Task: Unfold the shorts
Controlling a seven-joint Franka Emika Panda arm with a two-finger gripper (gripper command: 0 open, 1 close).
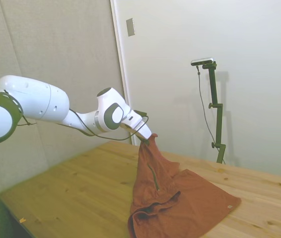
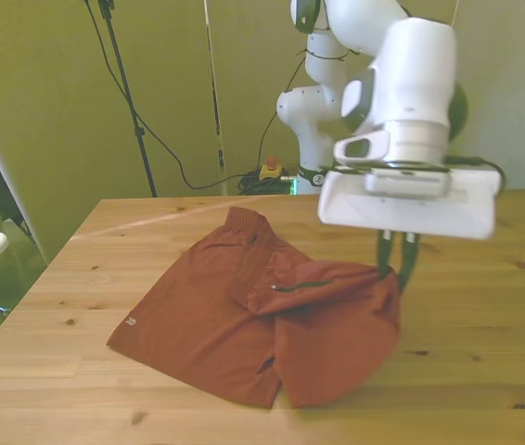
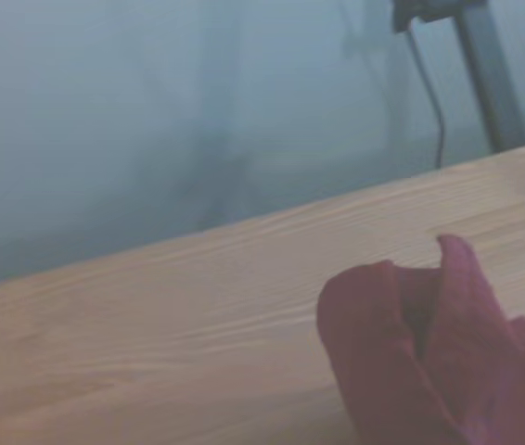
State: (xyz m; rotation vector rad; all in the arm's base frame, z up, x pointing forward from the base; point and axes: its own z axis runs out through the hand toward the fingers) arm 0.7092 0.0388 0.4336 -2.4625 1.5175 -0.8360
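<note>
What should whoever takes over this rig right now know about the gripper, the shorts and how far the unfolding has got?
Gripper: shut on the shorts, pinching one edge and holding it raised above the wooden table.
Shorts: the rest lies on the table, drooping from the pinch; the raised part is stretched out beside the flat part, toward the front view's right.
Done: edge grasped and lifted.
Left: lay the lifted part down spread, release. Judging by the drape, it should open easily.
</note>
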